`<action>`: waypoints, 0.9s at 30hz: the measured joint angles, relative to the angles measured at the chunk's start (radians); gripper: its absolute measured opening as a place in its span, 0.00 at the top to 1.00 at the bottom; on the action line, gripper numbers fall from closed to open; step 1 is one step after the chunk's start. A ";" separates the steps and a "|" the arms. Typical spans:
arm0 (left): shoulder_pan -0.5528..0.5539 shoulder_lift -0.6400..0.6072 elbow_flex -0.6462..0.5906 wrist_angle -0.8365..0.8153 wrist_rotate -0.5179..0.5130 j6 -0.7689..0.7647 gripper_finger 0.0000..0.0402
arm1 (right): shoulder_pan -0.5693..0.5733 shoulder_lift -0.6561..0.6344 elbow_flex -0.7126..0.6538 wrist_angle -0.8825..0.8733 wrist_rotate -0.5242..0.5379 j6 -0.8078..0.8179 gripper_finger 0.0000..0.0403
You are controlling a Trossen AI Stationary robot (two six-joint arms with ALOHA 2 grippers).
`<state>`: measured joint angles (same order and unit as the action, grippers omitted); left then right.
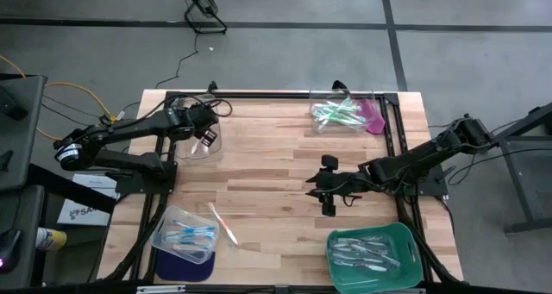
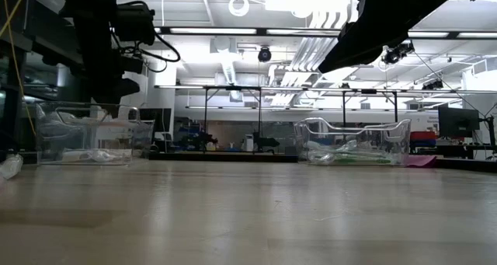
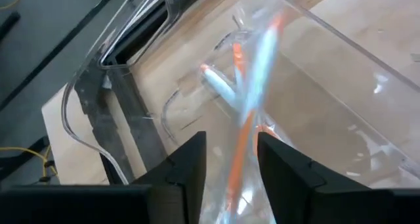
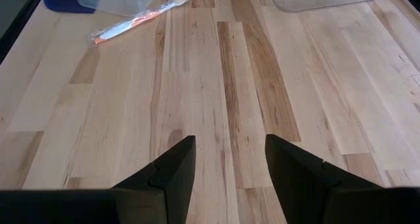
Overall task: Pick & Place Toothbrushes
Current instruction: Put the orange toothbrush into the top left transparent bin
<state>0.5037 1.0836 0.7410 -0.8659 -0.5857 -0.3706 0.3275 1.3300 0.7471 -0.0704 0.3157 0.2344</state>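
My left gripper (image 1: 205, 139) hangs open over a clear bin (image 1: 197, 147) at the table's far left. In the left wrist view an orange toothbrush (image 3: 241, 138) shows blurred in the gap between the fingers of my left gripper (image 3: 231, 142) and reaches down into the bin. A pale toothbrush (image 3: 218, 86) lies on the bin's floor. My right gripper (image 1: 316, 187) stands open above bare wood at mid-table; nothing is between the fingers of my right gripper (image 4: 230, 148). Another orange toothbrush (image 1: 225, 226) lies flat on the table near the front left, also seen as the orange toothbrush (image 4: 134, 20) in the right wrist view.
A clear bin (image 1: 343, 113) with green toothbrushes stands at the far right, a pink piece (image 1: 373, 115) beside it. A clear bin (image 1: 184, 234) of blue toothbrushes sits on a blue lid at the front left. A green tray (image 1: 405, 242) with pale toothbrushes sits at the front right.
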 joint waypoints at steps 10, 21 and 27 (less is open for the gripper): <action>0.000 0.000 0.042 0.002 0.004 0.016 0.65 | 0.000 0.000 0.000 0.000 0.000 0.000 0.56; -0.222 -0.003 0.153 0.007 0.200 0.478 0.65 | 0.000 0.000 0.000 0.000 0.000 0.000 0.56; -0.415 -0.003 0.156 0.004 0.213 0.567 0.65 | 0.000 0.000 0.000 0.000 0.000 0.000 0.56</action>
<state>0.0884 1.0801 0.8974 -0.8619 -0.3724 0.1965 0.3275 1.3300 0.7470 -0.0708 0.3153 0.2344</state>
